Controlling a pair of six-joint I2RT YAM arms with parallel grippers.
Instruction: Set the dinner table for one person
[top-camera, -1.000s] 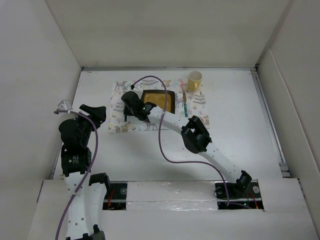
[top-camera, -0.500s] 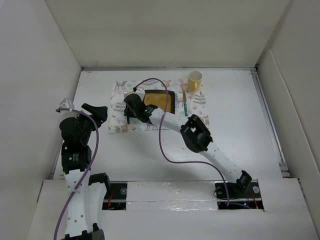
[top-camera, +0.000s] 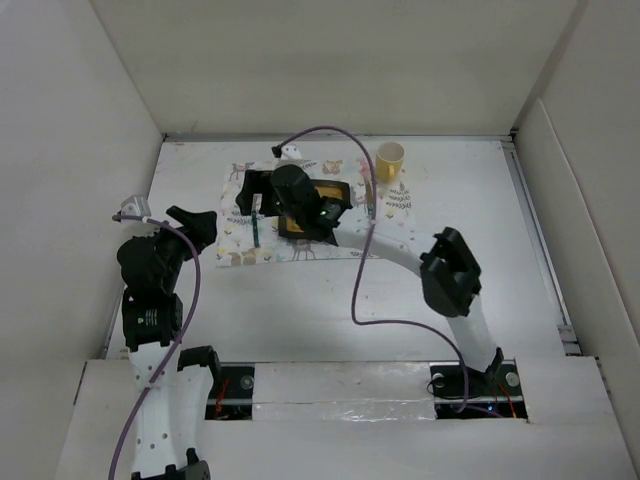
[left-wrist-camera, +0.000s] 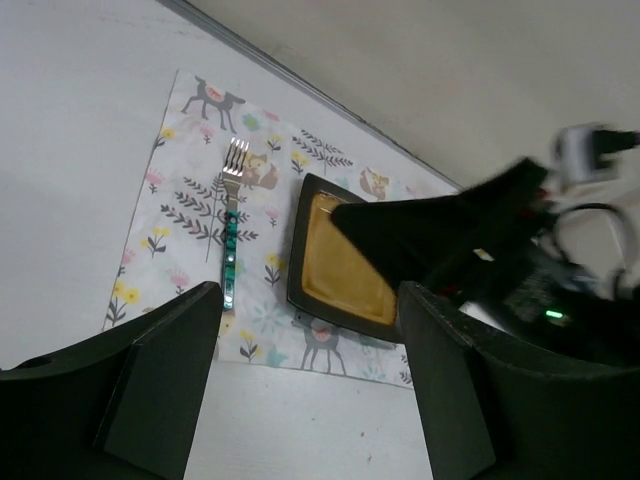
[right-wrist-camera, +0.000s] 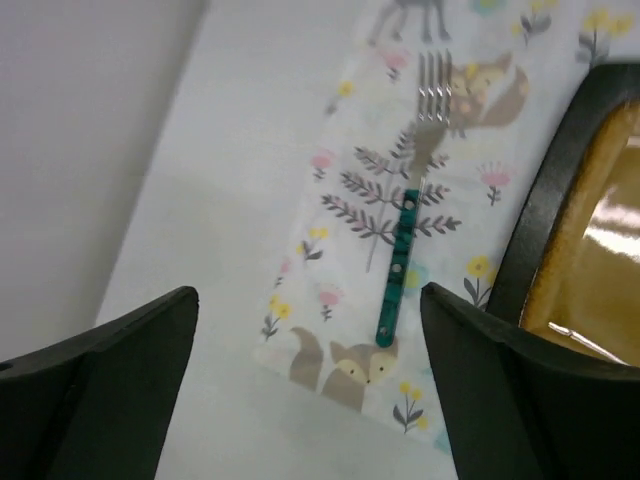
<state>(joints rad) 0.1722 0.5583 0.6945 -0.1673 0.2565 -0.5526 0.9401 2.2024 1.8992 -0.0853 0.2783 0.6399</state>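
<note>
Right gripper (right-wrist-camera: 308, 295) has opened and risen from the fork (right-wrist-camera: 405, 250), leaving it left of the plate (right-wrist-camera: 590, 240): fork placed.

The left hand (left-wrist-camera: 308, 300) and right hand (right-wrist-camera: 308, 295) are matte black, on white arm links (top-camera: 395, 258) with bulky black joints (top-camera: 450, 280) and trailing purple cables (top-camera: 354, 295).

From what I can count on the tabletop (top-camera: 480, 250): one deer-print mat (top-camera: 232, 240), one square plate (left-wrist-camera: 335, 265), one green-handled fork (right-wrist-camera: 405, 255), one yellow cup (top-camera: 390, 158), maybe one more green utensil (top-camera: 371, 207) right of the plate (hard to tell), plus two pincers, the left pincer (left-wrist-camera: 308, 300) and right pincer (right-wrist-camera: 308, 300).
</note>
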